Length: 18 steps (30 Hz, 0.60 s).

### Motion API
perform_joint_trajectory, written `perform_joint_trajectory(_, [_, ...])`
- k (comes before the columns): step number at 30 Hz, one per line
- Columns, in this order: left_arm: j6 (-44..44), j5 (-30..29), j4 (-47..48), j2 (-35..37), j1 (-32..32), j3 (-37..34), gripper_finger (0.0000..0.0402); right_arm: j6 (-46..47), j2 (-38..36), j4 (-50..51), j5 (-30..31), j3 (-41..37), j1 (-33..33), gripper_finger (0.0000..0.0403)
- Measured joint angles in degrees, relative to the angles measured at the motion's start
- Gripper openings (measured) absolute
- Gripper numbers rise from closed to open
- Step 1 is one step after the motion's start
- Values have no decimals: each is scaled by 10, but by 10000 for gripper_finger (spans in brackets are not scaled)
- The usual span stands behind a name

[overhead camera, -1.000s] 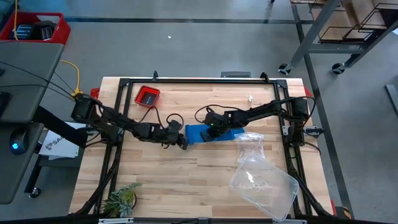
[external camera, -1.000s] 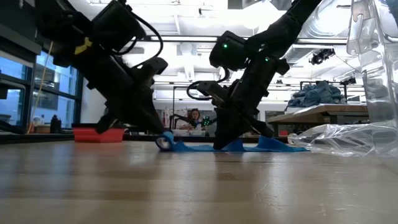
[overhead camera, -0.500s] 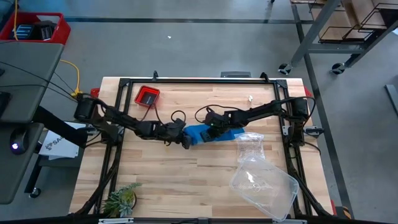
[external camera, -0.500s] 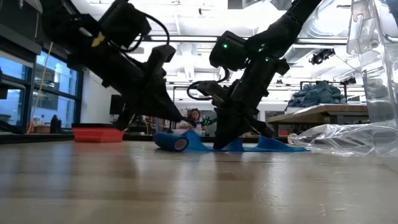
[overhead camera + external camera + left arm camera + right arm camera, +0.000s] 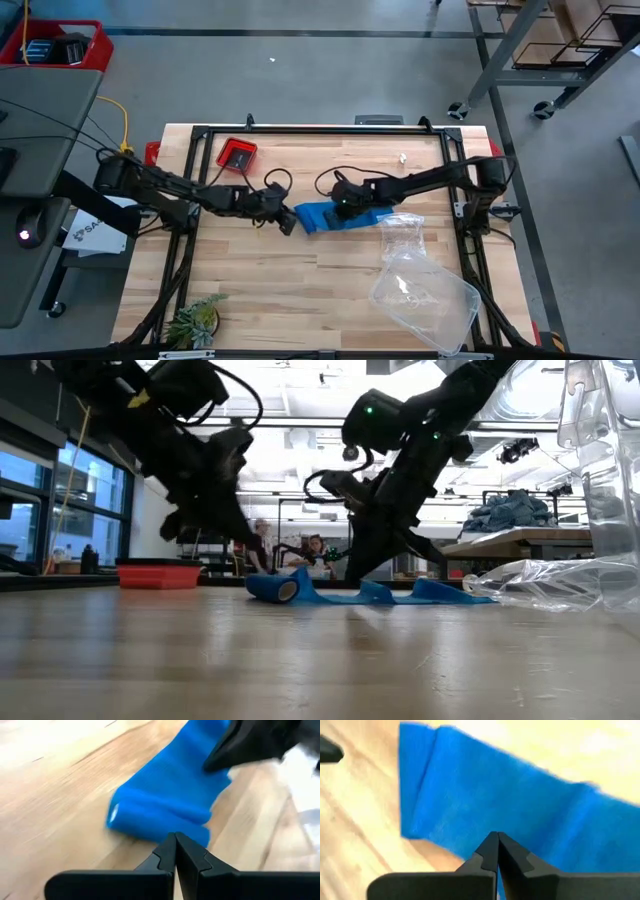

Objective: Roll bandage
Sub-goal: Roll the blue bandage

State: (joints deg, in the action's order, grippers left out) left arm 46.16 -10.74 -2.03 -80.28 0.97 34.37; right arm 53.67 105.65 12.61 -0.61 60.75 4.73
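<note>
The bright blue bandage [image 5: 336, 216] lies on the wooden table, with its left end wound into a short roll [image 5: 272, 589]. The rest runs flat toward the right [image 5: 420, 596]. My left gripper [image 5: 287, 224] is shut and hangs just left of the roll and above table height; the roll [image 5: 150, 815] shows beyond its fingertips. My right gripper [image 5: 343, 207] is shut and points down over the flat strip [image 5: 495, 795]. In the low view it stands a little above the cloth [image 5: 352, 574].
A small red tray [image 5: 237, 154] sits at the far left of the table. A crumpled clear plastic bag [image 5: 402, 236] and a clear plastic bin [image 5: 425, 296] lie right of the bandage. A small plant [image 5: 195, 320] stands at the near left corner.
My left gripper pushed the bandage's left end toward the right, so the roll grew thicker. It then rose and drew back toward the left, clear of the roll. My right gripper, which had stood down on the flat strip, has lifted a little off it.
</note>
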Motion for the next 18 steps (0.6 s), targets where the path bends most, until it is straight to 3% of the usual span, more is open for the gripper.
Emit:
perform_joint_trajectory(4, [0, 9, 33, 7, 2, 0, 0, -5, -7, -4, 6, 0, 8, 0])
perform_joint_trajectory(8, [1, 12, 40, -1, 14, 0, 0, -28, -9, -73, -24, 0, 8, 0])
perform_joint_trajectory(18, [29, 15, 3, -81, 37, 0, 0, -16, 20, -169, -63, 0, -3, 0])
